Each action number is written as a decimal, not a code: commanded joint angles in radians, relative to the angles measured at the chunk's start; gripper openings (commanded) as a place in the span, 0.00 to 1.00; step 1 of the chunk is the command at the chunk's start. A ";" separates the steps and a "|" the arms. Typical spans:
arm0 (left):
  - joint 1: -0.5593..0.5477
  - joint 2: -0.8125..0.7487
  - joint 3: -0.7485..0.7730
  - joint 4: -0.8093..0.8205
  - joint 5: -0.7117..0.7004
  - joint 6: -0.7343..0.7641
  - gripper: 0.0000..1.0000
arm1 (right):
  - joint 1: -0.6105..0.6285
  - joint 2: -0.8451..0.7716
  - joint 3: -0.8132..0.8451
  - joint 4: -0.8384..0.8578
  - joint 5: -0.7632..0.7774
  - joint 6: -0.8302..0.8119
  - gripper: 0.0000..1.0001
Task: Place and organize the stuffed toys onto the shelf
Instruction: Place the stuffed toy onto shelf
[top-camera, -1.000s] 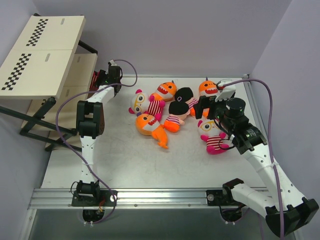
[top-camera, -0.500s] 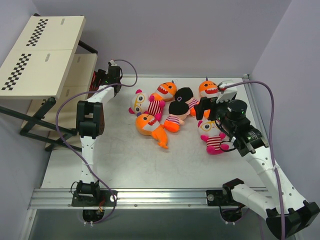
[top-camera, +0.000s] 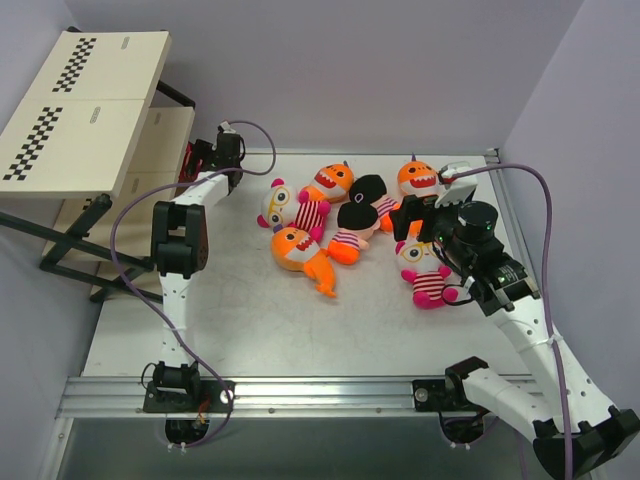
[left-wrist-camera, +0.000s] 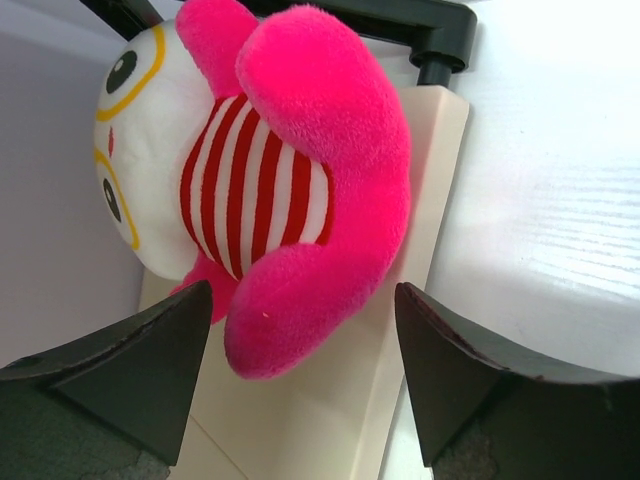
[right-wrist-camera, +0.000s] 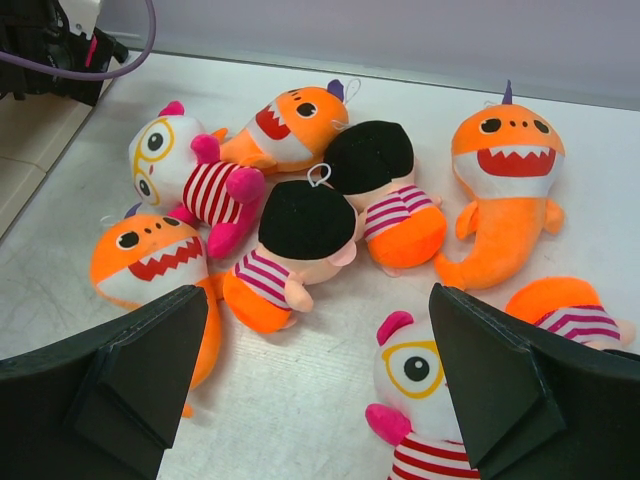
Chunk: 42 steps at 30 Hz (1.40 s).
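Now | left gripper (left-wrist-camera: 300, 300) jaws have spread off pink-striped goggle-eyed doll (left-wrist-camera: 250, 190), resting on shelf board (left-wrist-camera: 425, 210), 10 o'clock | right gripper (top-camera: 412, 216) gaping, empty, above toy pile (top-camera: 340, 215) | one delivered, pile waits

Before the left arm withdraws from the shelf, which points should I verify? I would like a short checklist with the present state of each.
1. Left pincer open, no grip on the striped doll: ok.
2. Striped doll lying on the shelf board: ok.
3. Doll stable once the arm leaves: cannot tell.
4. Right pincer open for the next pick: ok.
5. All toys shelved: not ok; a shark, a black-headed doll and others lie on the table.
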 joint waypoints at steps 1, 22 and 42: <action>-0.007 -0.086 -0.016 0.032 0.018 -0.014 0.82 | -0.007 -0.018 -0.004 0.024 -0.001 -0.007 1.00; -0.045 -0.129 -0.034 0.087 -0.011 0.066 0.94 | -0.005 -0.069 -0.010 -0.005 -0.006 -0.001 1.00; -0.214 -0.343 -0.099 -0.183 0.129 -0.169 0.95 | -0.004 -0.104 -0.008 -0.048 -0.007 0.039 0.99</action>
